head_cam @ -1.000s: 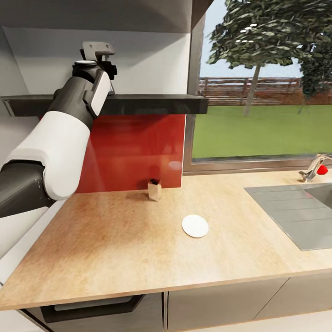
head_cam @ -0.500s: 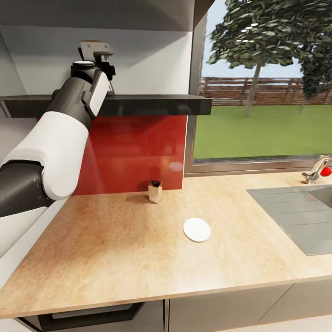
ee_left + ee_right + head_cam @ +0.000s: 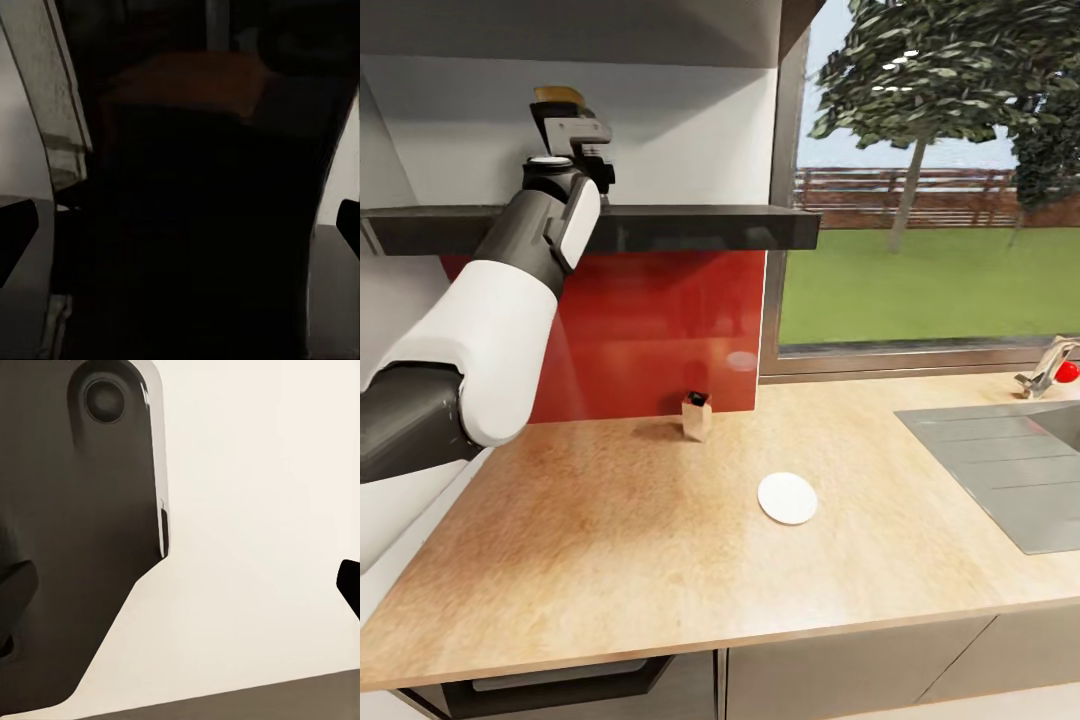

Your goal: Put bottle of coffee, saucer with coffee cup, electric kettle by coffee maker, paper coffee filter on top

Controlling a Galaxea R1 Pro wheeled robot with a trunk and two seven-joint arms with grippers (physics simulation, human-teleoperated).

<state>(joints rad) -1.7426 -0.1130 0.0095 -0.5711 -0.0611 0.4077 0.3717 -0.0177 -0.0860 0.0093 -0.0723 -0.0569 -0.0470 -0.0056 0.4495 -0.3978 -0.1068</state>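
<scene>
Brown-capped bottle of coffee (image 3: 557, 96) (on the shelf (image 3: 690, 226)) sits between the wide-spread left end effector (image 3: 565, 118).

Head view: high, facing down over countertop (image 3: 660, 560). Left wrist view: close against dark bottle (image 3: 187, 225).

White saucer (image 3: 787, 498); tan wood countertop (image 3: 610, 540); red backsplash (image 3: 660, 330); black shelf (image 3: 690, 228); grey sink (image 3: 1000, 470).

Left arm (image 3: 490, 330): glossy white shell segments alternate with dark grey joint sections. White round cap tops the wrist; grey end effector (image 3: 572, 130) follows.
</scene>
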